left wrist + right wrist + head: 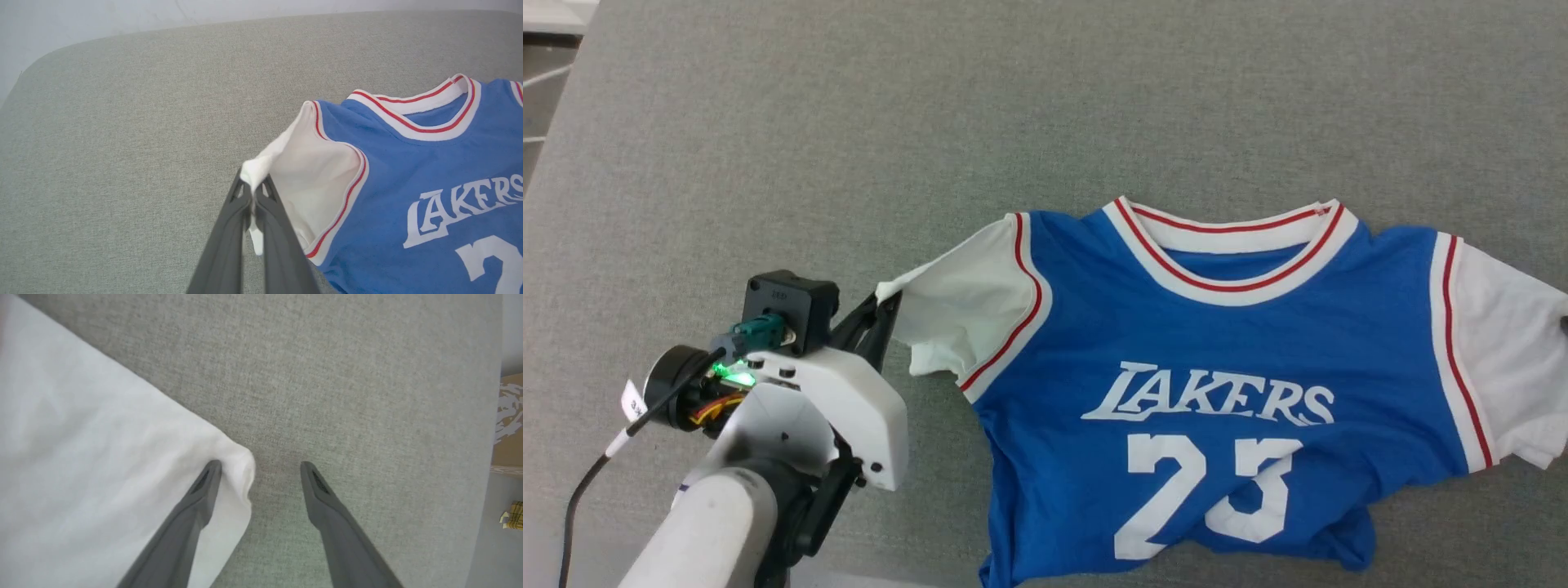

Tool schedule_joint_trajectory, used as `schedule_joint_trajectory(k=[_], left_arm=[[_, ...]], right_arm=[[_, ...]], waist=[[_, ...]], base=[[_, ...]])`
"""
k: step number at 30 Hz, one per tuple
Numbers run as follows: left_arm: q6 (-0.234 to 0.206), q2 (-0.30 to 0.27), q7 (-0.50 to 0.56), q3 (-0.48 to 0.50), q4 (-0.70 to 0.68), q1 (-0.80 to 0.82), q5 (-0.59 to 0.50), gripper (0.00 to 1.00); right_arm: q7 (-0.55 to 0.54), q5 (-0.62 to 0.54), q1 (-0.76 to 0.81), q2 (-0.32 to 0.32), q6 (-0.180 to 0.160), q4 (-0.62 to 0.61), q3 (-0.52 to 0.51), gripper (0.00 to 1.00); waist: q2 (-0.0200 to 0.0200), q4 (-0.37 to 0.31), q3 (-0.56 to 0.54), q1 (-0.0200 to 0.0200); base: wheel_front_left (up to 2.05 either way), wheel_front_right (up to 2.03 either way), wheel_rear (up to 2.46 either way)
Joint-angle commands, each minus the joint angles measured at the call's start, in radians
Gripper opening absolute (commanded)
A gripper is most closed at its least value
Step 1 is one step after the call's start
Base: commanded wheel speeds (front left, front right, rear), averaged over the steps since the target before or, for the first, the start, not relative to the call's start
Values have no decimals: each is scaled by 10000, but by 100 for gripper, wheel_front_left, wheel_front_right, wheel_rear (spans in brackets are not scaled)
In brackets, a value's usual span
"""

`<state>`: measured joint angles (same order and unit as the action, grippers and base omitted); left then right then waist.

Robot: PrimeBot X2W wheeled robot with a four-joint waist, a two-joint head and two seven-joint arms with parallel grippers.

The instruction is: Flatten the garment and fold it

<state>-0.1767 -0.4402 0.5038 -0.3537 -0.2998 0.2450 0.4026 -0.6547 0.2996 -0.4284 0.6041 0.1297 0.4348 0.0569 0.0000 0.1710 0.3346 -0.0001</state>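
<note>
On the desk (768, 122), my left end effector (882, 304) pinches the garment (1201, 343) by a sleeve to stretch it; right end effector (261, 469) sits wide open.

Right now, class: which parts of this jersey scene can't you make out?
Head view: hem corner of the jersey T-shirt, cut by the bottom edge; one white sleeve's end, by the right edge.
Left wrist view: the number print, cut by the right edge.
Right wrist view: whether the right pincer touches that sleeve; a finger overlaps it.

Bare grey table (849, 122) beyond & left of garment (1217, 327), poss. cardboard (508, 420) past edge
</note>
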Motion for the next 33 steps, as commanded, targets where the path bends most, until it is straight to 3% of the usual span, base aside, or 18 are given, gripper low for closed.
schedule_joint_trajectory(k=[1,2,3,6,16,24,33], left_arm=[[35,31,-75,-16,61,54,-115,0],[46,37,-84,-23,94,83,-107,0],[59,44,-95,-29,131,113,-94,0],[100,49,-144,-28,293,195,-53,0],[55,7,-835,422,725,356,85,0],[-174,-160,-1987,1499,854,513,313,0],[-479,-551,-3134,3032,68,762,584,0]], right_arm=[[-2,125,177,-204,10,356,606,100],[-26,167,218,-151,10,458,845,56],[-23,217,243,-90,10,535,1077,0],[202,334,161,64,10,716,1453,0],[2383,-320,-1077,307,10,544,1060,0],[3400,-812,-1774,482,10,-1048,634,0],[3603,-856,-2136,496,10,-3437,252,0]], waist=[[0,70,94,1],[0,70,105,1],[0,66,112,1],[0,6,54,1],[0,-487,-872,1],[0,-1045,-1956,1],[0,-1616,-2701,1]], base=[[0,0,0],[0,0,0],[0,0,0],[0,0,0],[0,0,0],[0,0,0],[0,0,0]])
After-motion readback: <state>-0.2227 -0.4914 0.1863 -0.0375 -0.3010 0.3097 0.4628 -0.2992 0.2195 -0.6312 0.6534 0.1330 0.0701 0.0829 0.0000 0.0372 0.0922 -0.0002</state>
